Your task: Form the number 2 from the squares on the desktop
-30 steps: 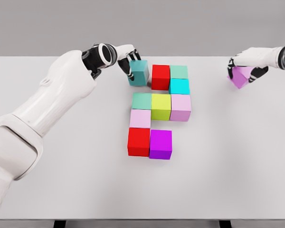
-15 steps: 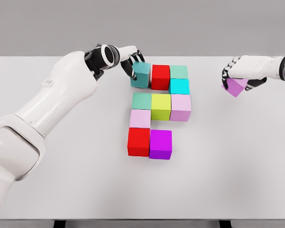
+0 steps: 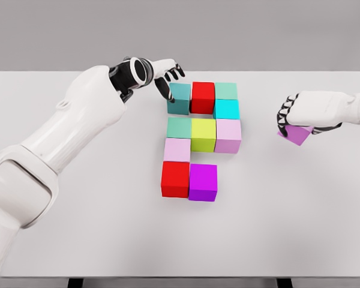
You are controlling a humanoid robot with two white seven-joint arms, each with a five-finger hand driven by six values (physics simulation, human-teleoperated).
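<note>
Several coloured cubes form a block figure at the table's middle. Its top row is a teal cube [image 3: 180,99], a red cube [image 3: 203,97] and a mint cube [image 3: 226,90], with a cyan cube [image 3: 226,109] below the mint one. Lower down are a green, a yellow [image 3: 203,134] and a pink cube [image 3: 228,136], then a pale pink one, then a red [image 3: 175,179] and a magenta cube [image 3: 203,182]. My left hand [image 3: 171,84] hovers at the teal cube's upper left, fingers spread, one fingertip on its left face. My right hand [image 3: 291,121] is shut on a violet cube [image 3: 297,134], held tilted at the right.
The white table [image 3: 108,228] has its far edge just behind the left hand and its near edge at the bottom of the view. My left arm [image 3: 60,138] stretches diagonally across the table's left half.
The left hand pushed the teal cube right against the red one and lifted its fingers off it. The right hand carried the violet cube down and toward the figure.
</note>
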